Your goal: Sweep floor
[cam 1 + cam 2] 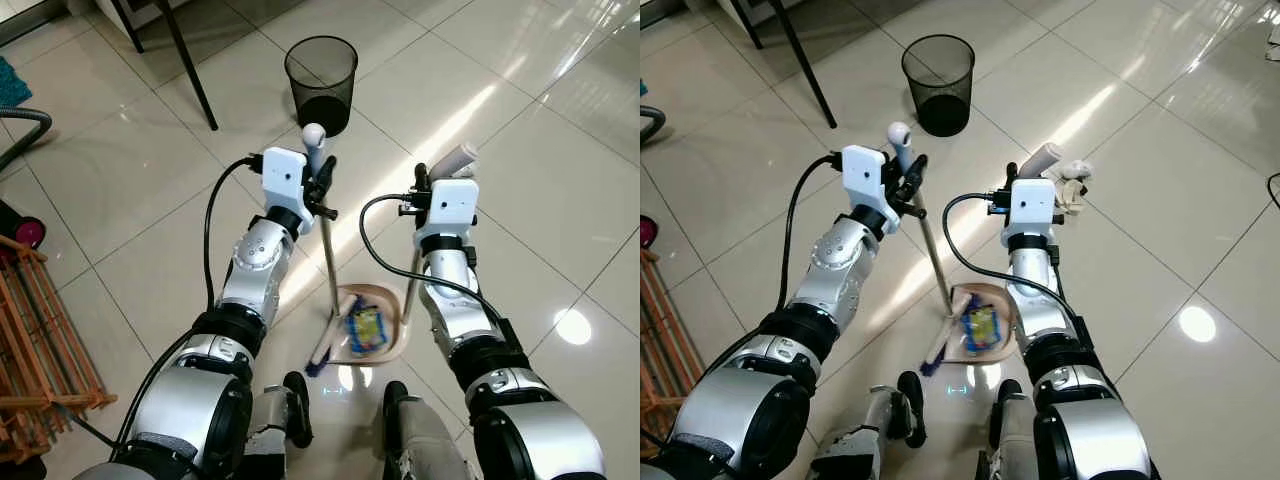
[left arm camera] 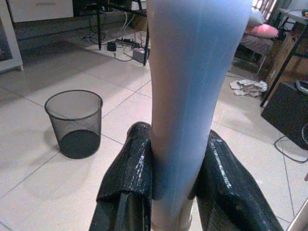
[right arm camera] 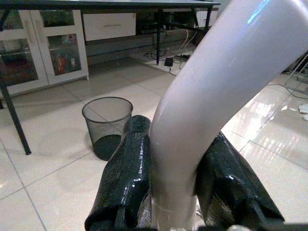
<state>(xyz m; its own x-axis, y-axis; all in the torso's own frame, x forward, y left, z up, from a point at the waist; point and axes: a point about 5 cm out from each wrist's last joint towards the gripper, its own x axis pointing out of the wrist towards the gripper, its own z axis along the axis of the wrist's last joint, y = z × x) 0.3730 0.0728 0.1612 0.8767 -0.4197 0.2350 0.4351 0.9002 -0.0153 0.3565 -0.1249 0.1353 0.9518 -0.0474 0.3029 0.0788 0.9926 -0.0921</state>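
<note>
Both grippers are clamped on handles: the left gripper [image 2: 175, 166] is squeezed tight around the pale blue-white broom handle [image 2: 192, 96], and the right gripper [image 3: 175, 168] is gripping the curved top of the dustpan handle [image 3: 211, 96]. Makes sense as a two-tool setup, one arm sweeps while the other holds the pan steady to catch stuff

From the head views, the broom [image 1: 330, 290] leans down to the floor with its blue bristles [image 1: 318, 364] right at the edge of the beige dustpan [image 1: 393, 345], which sits on the tiles just in front of the robot's feet. A blue and yellow wrapper [image 1: 366, 328] is already lying in the pan, so I'd guess the sweeping part is basically done and dumping comes next

Black mesh wastebasket [image 1: 321, 80] stands ahead on the tiles, well apart from the pan. Wooden rack [image 1: 35, 340] is off to the robot's left

Wrist views give you the finger contact up close, plus cabinets [image 3: 43, 48] and cables along the far wall. Head views give the pan, the wrapper and the bristles
</note>
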